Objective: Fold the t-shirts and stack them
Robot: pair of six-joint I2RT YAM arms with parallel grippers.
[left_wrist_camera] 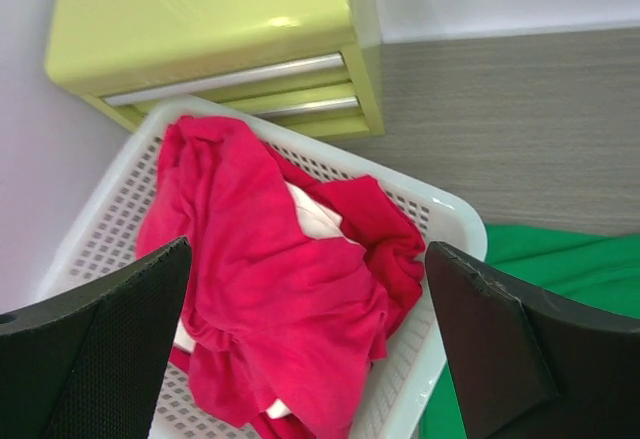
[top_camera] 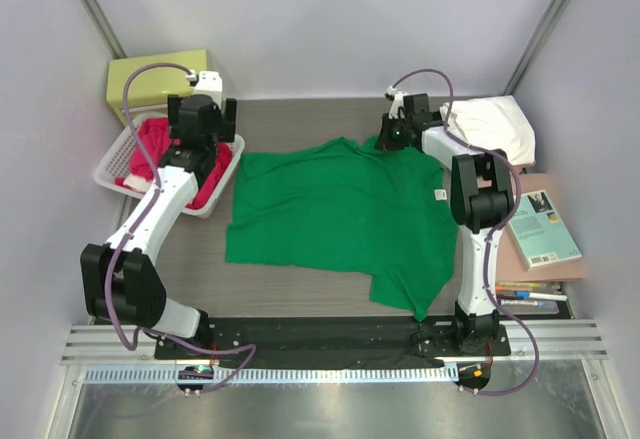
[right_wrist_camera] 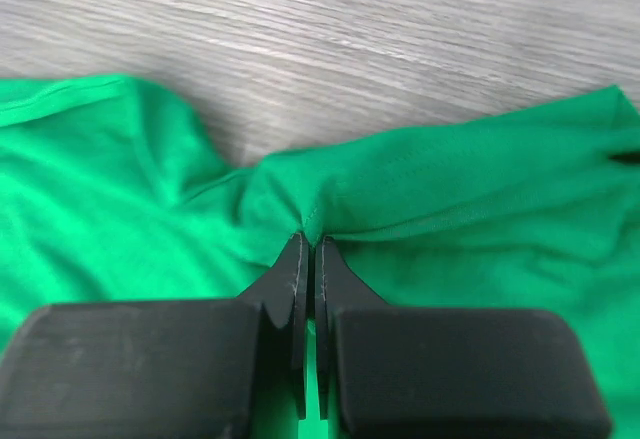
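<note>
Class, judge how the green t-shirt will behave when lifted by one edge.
Probably floppy: the green t-shirt bunches into folds where the right fingers pinch it. Likely light and thin; it should drape, not hold shape.

Your green t-shirt (top_camera: 340,209) lies spread mid-worktop, its far edge puckered. Red t-shirts (left_wrist_camera: 270,309) sit crumpled in the basket (left_wrist_camera: 100,229) at the far left corner; a white t-shirt (top_camera: 495,124) is heaped far right.

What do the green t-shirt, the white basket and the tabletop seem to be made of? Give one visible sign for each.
The green t-shirt looks like soft, matte knit cloth: it wrinkles and bunches into folds. The basket is probably moulded plastic, white and faintly glossy, with stiff walls pierced by regular holes. The tabletop shows streaky grey wood grain, so it may be wood or a printed laminate; the look leaves that open.
</note>
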